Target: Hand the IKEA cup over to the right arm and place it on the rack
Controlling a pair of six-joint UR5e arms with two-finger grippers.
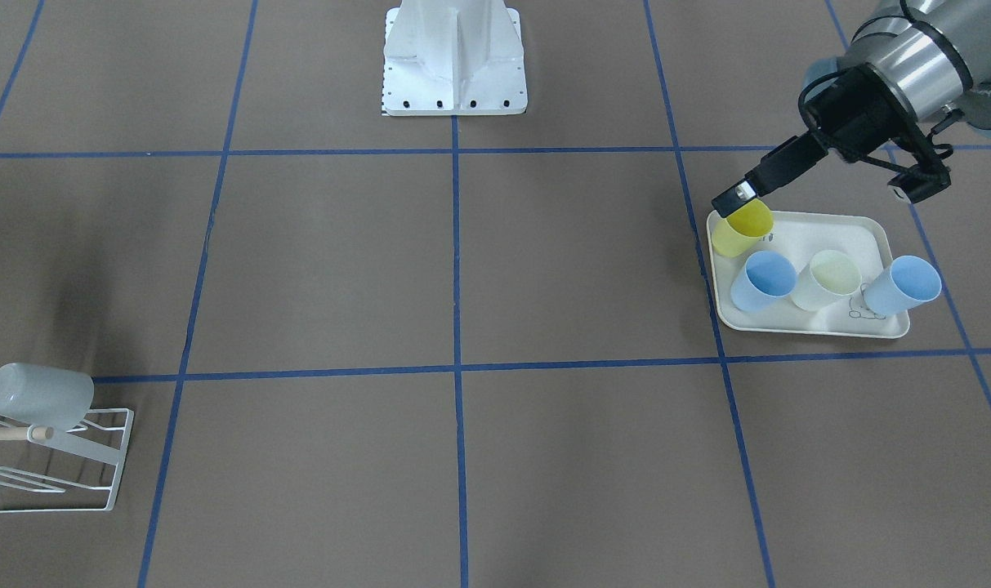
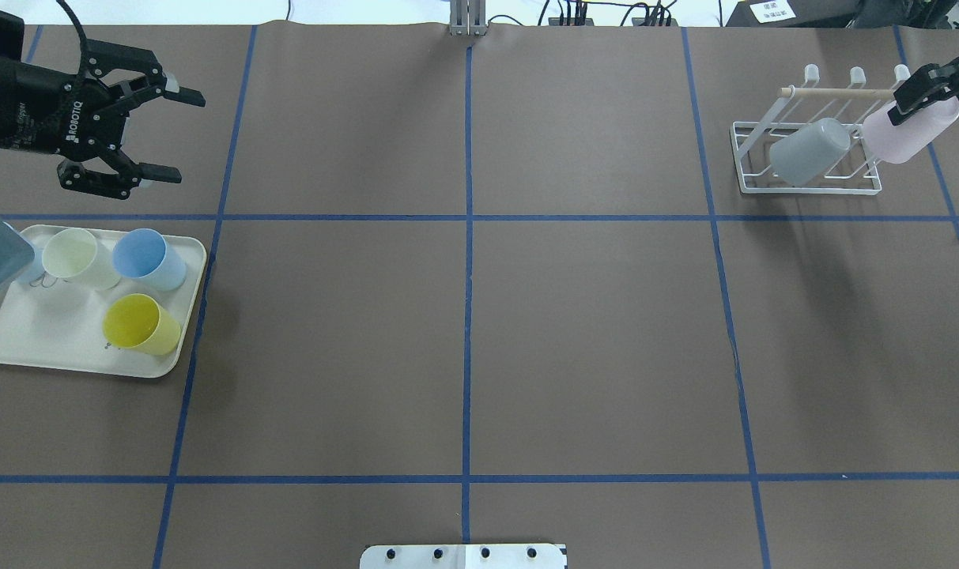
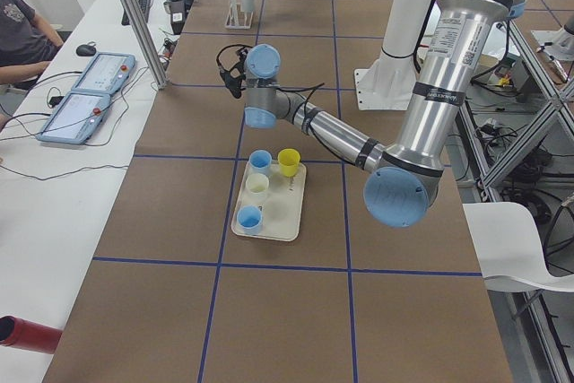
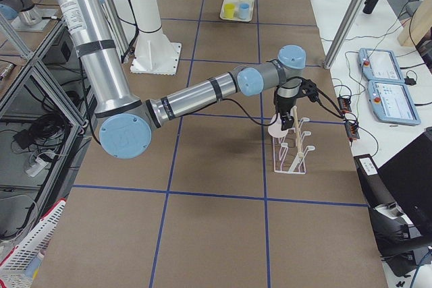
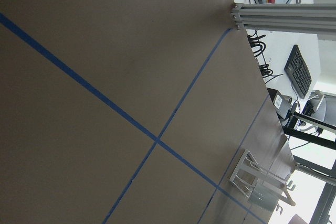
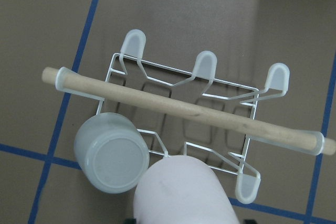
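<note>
My right gripper [image 2: 922,87] is shut on a pale pink cup [image 2: 910,126] and holds it tilted over the right end of the white wire rack [image 2: 752,186], beside its wooden rod [image 2: 835,92]. The right wrist view shows the pink cup [image 6: 184,192] beside a grey cup [image 6: 113,158] that sits upturned on the rack [image 6: 205,66]. My left gripper [image 2: 171,134] is open and empty, raised above the table just beyond the cream tray [image 2: 36,340]. It also shows in the front view [image 1: 822,192].
The tray holds a yellow cup [image 2: 139,324], a blue cup [image 2: 149,259], a pale cream cup [image 2: 76,257] and a second blue cup [image 1: 903,286], partly hidden by my left arm in the overhead view. The robot's white base [image 1: 454,57] stands mid-table.
</note>
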